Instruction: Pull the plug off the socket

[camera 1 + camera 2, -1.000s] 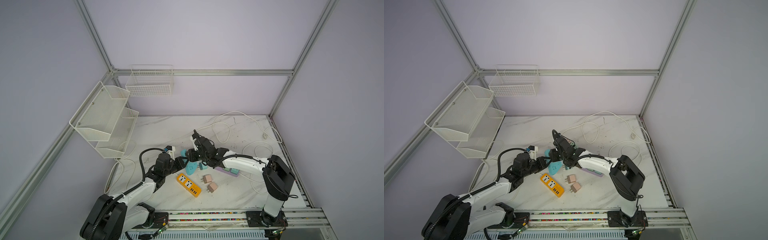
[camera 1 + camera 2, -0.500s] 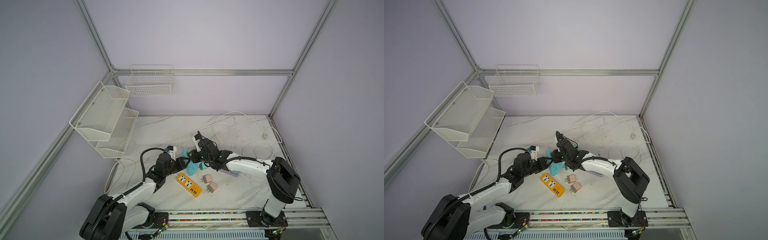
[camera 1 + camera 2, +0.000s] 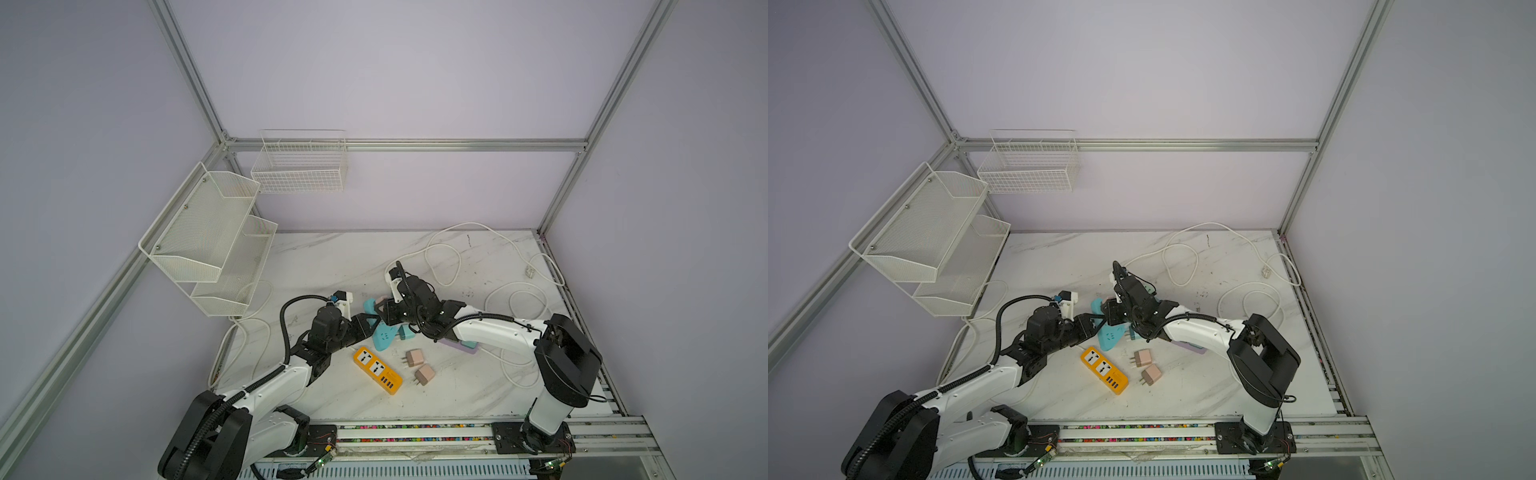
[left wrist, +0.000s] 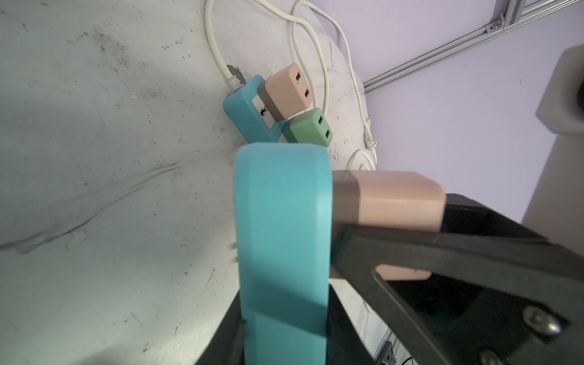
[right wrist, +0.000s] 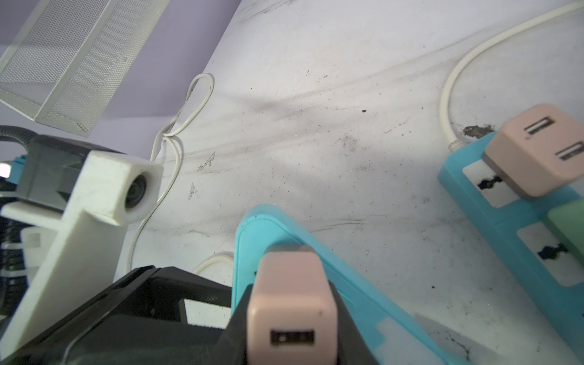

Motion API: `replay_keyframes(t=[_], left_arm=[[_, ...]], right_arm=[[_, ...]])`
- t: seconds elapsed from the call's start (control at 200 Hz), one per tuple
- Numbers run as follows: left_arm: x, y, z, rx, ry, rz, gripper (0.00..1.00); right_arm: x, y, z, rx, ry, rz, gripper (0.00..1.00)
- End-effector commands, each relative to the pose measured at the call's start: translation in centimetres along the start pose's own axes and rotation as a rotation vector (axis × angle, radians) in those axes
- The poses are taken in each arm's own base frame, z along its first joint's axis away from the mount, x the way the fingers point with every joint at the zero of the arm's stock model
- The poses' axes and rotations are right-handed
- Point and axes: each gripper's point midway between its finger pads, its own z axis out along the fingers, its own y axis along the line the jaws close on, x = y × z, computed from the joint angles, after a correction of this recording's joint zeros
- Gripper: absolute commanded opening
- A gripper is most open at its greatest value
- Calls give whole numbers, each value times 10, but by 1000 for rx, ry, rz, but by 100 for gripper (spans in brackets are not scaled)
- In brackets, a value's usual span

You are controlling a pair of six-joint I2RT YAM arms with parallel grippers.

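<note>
A light-blue socket strip (image 4: 281,221) is raised off the table with my left gripper (image 4: 281,341) shut on its middle. A pink plug (image 5: 290,300) sits in the strip's face, its grey base against the blue plastic. My right gripper (image 5: 290,331) is shut on this plug, one black finger on each side. In both top views the two grippers meet at mid-table, the left gripper (image 3: 368,322) on the socket strip (image 3: 384,334) and the right gripper (image 3: 384,309) on the plug (image 3: 380,300).
A darker blue power strip (image 4: 246,110) lies just behind, carrying a pink adapter (image 4: 286,91) and a green adapter (image 4: 308,126). An orange power strip (image 3: 377,370) and two loose pink plugs (image 3: 413,357) lie in front. White cables (image 3: 515,291) loop at right; mesh racks (image 3: 208,241) hang at left.
My right gripper has shifted slightly along the socket strip and closed its fingers on the pink plug. The left gripper has kept its hold on the strip.
</note>
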Motion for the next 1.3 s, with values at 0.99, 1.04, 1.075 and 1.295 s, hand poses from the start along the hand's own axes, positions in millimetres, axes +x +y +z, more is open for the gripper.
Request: replay_keyframes(t=[0.99,1.04,1.075,1.295], left_arm=[[-17,-10,11,1,-22,11,0],[-16,-8,11,-2,-22,9,0],[-16,-8,11,-2,-24,8,0],[-18,-9,10,3,-29,8,0]], right_arm=[[-6,25,11,-72,21,-66,13],[-8,17,10,-60,17,-63,13],[-10,8,8,-53,18,-47,13],[-21,-12,-2,-114,-7,76,14]])
